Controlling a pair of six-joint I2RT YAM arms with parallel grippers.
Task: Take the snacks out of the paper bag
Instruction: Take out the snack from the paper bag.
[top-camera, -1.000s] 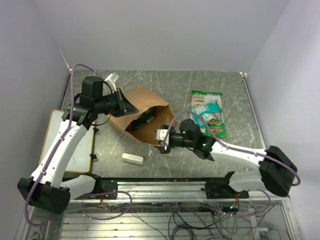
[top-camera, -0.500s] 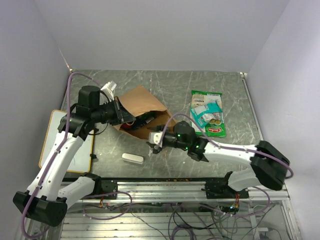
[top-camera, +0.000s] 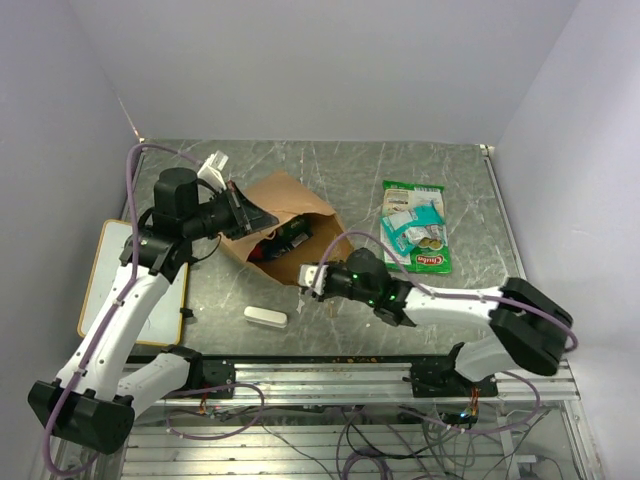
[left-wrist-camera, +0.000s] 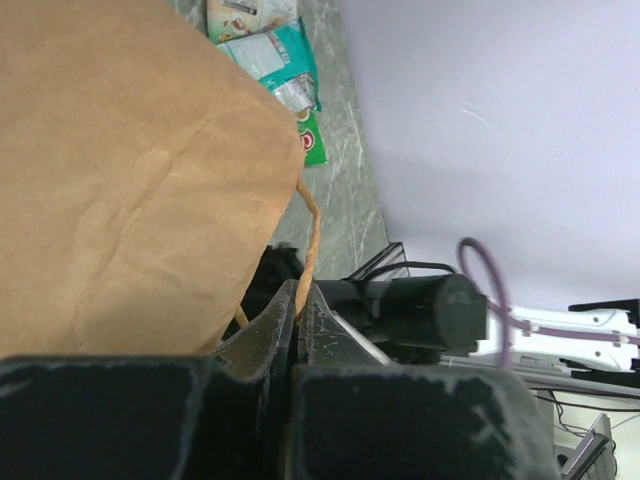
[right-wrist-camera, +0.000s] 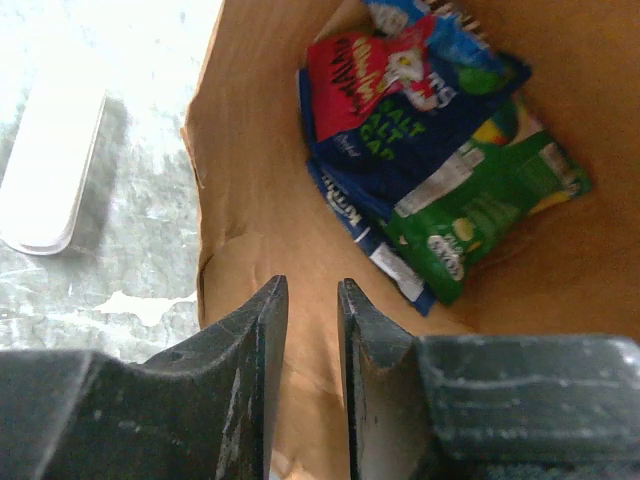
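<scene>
The brown paper bag (top-camera: 290, 200) lies on its side, mouth facing the arms. My left gripper (top-camera: 246, 213) is shut on its thin twisted handle (left-wrist-camera: 312, 235), with the bag's wall (left-wrist-camera: 130, 170) beside it. My right gripper (top-camera: 312, 275) hovers at the bag's mouth, jaws a little apart and empty (right-wrist-camera: 312, 290). Inside the bag (right-wrist-camera: 250, 230) lie several snacks: a red-and-blue packet (right-wrist-camera: 400, 95) and a green one (right-wrist-camera: 485, 210). More snacks, green and teal packets (top-camera: 415, 225), lie on the table to the right and also show in the left wrist view (left-wrist-camera: 265, 50).
A small white oblong block (top-camera: 265, 317) lies near the front edge, left of my right gripper, and shows in the right wrist view (right-wrist-camera: 50, 170). A white board with a wooden frame (top-camera: 100, 275) lies at the left under my left arm. Walls enclose the table.
My left gripper dipped with the handle, then rose again. My right gripper moved left to the bag's mouth.
</scene>
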